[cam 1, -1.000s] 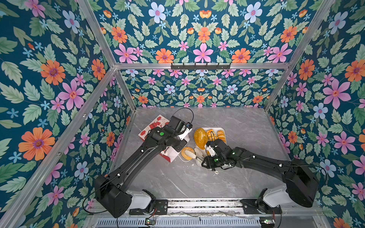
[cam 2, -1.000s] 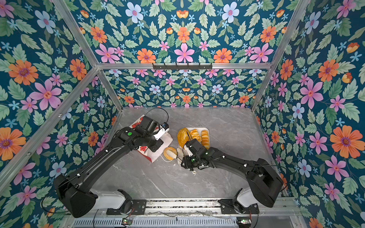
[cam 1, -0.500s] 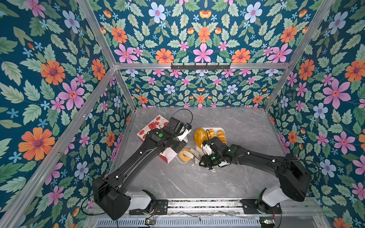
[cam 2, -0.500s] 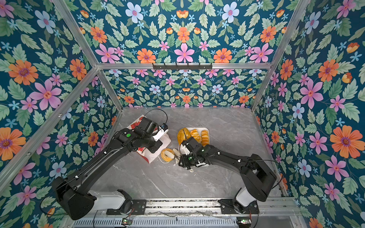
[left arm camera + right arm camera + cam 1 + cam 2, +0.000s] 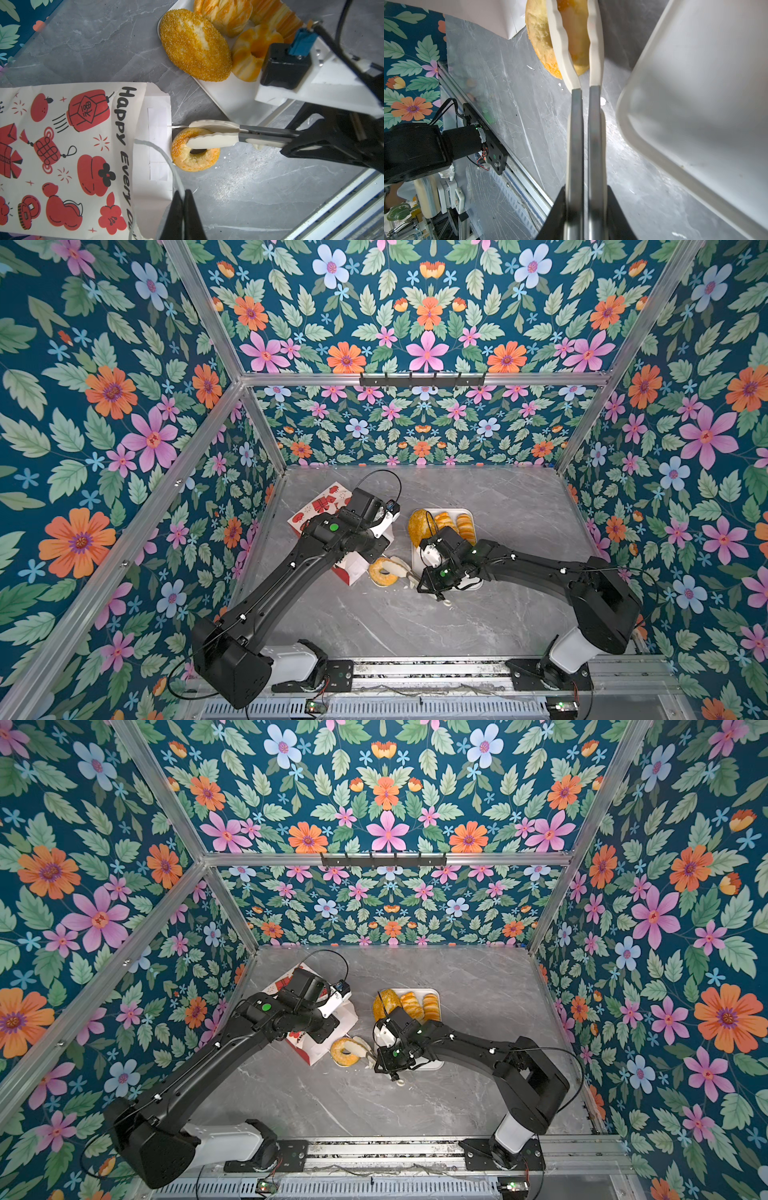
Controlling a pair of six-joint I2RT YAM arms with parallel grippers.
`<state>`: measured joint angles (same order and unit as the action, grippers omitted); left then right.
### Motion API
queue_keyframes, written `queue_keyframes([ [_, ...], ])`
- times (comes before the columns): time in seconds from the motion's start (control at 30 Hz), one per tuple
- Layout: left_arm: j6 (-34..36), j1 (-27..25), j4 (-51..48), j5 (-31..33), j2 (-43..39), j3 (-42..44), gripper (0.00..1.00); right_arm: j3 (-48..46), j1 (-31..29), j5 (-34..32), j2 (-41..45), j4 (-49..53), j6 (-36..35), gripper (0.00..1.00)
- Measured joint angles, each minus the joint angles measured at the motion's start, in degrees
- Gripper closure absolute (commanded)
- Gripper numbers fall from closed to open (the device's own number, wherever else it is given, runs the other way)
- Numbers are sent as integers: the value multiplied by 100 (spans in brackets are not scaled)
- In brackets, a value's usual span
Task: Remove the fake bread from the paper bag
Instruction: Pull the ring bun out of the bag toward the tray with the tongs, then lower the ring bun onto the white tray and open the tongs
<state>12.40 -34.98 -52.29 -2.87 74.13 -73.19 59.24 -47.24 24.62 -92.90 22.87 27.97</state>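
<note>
Your grey table (image 5: pixel 478 614) carries the paper bag (image 5: pixel 62 145), lying flat on the left with its mouth toward the near right. Just right of it sits the white tray (image 5: pixel 239 99), with the seeded oval loaf (image 5: pixel 193 43) and three other pastries (image 5: pixel 249 56) at its far end. The seeded bagel (image 5: pixel 193 162) lies on the table between the bag's mouth and the tray. Your right gripper (image 5: pixel 190 135) holds tongs that pinch its ring, one tip through the hole. Your left gripper (image 5: pixel 182 193) is pressed together on the bag's cord handle (image 5: pixel 162 153).
</note>
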Motion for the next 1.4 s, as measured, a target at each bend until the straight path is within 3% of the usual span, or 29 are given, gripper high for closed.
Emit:
queue_keyframes([
  [0.33,-2,83,35,2,-57,20,100,-146,87,-166,907,177,15,87],
  [0.73,-2,133,131,4,-63,20,100,-833,299,-1108,2083,1165,-72,87],
  [0.97,-2,149,133,0,-50,17,100,-1016,304,-1563,2245,1561,-138,86],
  [1.23,-2,149,136,-4,-46,9,100,-1093,297,-1781,2422,1679,-212,70],
  [1.4,0,149,138,-20,-7,-4,100,-1095,297,-1836,2527,1692,-195,66],
])
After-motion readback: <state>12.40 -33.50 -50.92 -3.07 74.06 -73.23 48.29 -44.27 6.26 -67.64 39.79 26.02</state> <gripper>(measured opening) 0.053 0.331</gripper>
